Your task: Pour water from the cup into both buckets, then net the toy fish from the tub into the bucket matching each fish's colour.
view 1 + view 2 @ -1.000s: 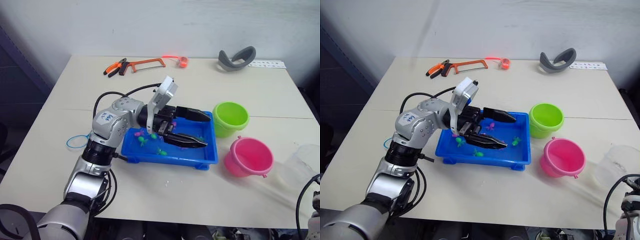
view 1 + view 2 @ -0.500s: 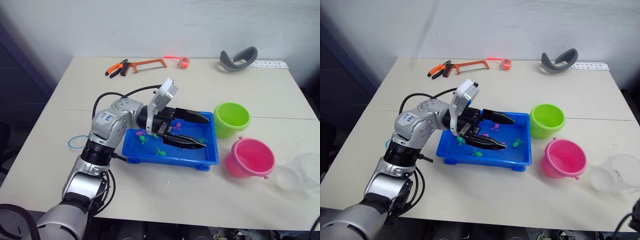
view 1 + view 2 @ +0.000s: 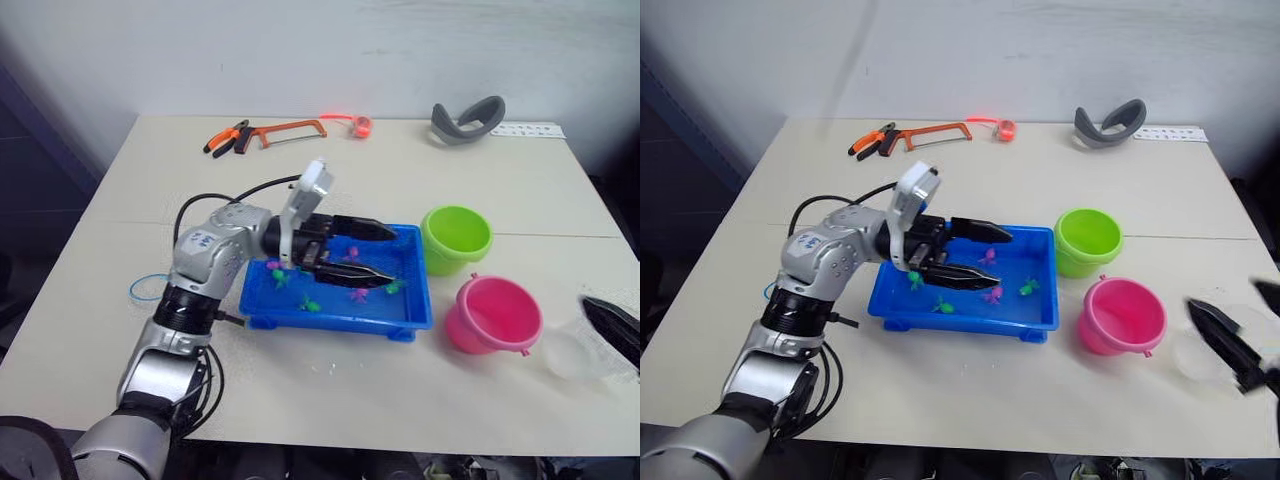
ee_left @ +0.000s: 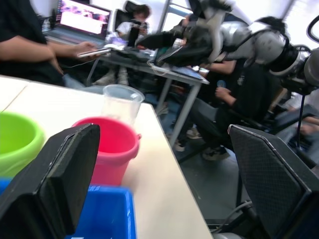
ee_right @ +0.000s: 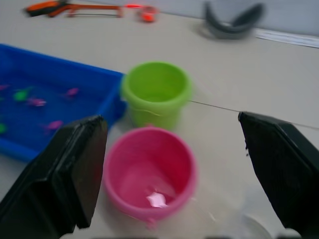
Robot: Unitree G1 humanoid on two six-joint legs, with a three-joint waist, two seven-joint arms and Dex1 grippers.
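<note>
Clear translucent plastic cup (image 3: 578,352) stands upright at the bench (image 3: 400,190) edge on robot's right, just beside the hot pink round plastic bucket (image 3: 495,314). Right gripper (image 3: 1225,343) is high above the table, clear of the cup, fingers wide apart, nothing held; cup not yet grasped.

Judgement: step in hand = take the cup for pouring. Do it well: centre fingers either side of the cup wall, close gently (thin plastic, will likely flex), lift straight up before tipping, keep clear of pink rim.

Left gripper (image 3: 355,251) hovers over the shallow bright blue rectangular plastic tub (image 3: 415,315), fingers apart, empty.

Containers:
- tub: tiny magenta and green toy fish (image 3: 357,294) scattered inside.
- lime green round plastic bucket (image 3: 455,235): beyond pink one, next to tub; looks empty.
- pink bucket: pale glint at bottom, cannot tell if water.
- cup: contents cannot tell.
</note>
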